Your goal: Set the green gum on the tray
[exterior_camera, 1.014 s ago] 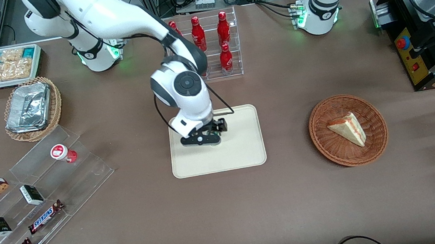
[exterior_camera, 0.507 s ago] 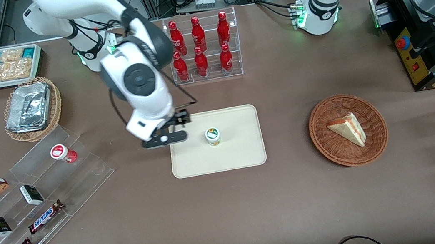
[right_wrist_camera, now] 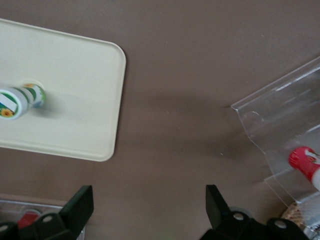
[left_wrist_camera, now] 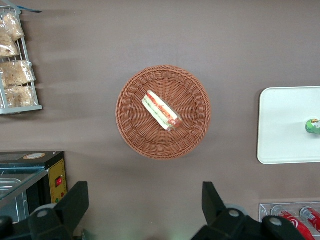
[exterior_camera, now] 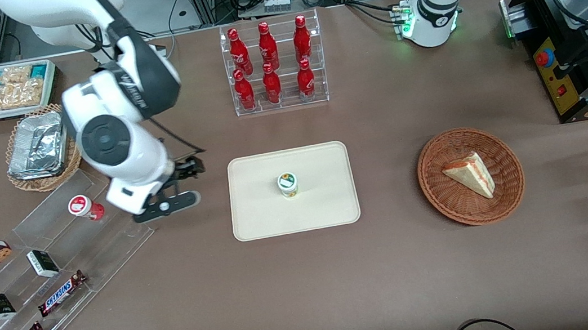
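The green gum point(exterior_camera: 288, 184) stands upright near the middle of the cream tray point(exterior_camera: 328, 206). It also shows in the right wrist view point(right_wrist_camera: 19, 100) on the tray point(right_wrist_camera: 80, 95), and in the left wrist view point(left_wrist_camera: 313, 126) on the tray point(left_wrist_camera: 282, 125). My gripper point(exterior_camera: 166, 205) is open and empty. It hangs above bare table between the tray and the clear acrylic stand, well apart from the gum, toward the working arm's end. Its fingers point(right_wrist_camera: 80, 205) are spread wide over the brown tabletop.
A clear acrylic stand point(exterior_camera: 45, 260) holds a red-lidded gum bottle point(exterior_camera: 85, 206), small boxes and Snickers bars. A rack of red bottles point(exterior_camera: 275, 65), a foil basket point(exterior_camera: 41, 144), a white snack bin point(exterior_camera: 5, 89) and a wicker basket with a sandwich point(exterior_camera: 470, 174) stand around.
My gripper let go of the green gum on the tray, rose and moved away toward the acrylic stand. The gum stays upright on the tray.
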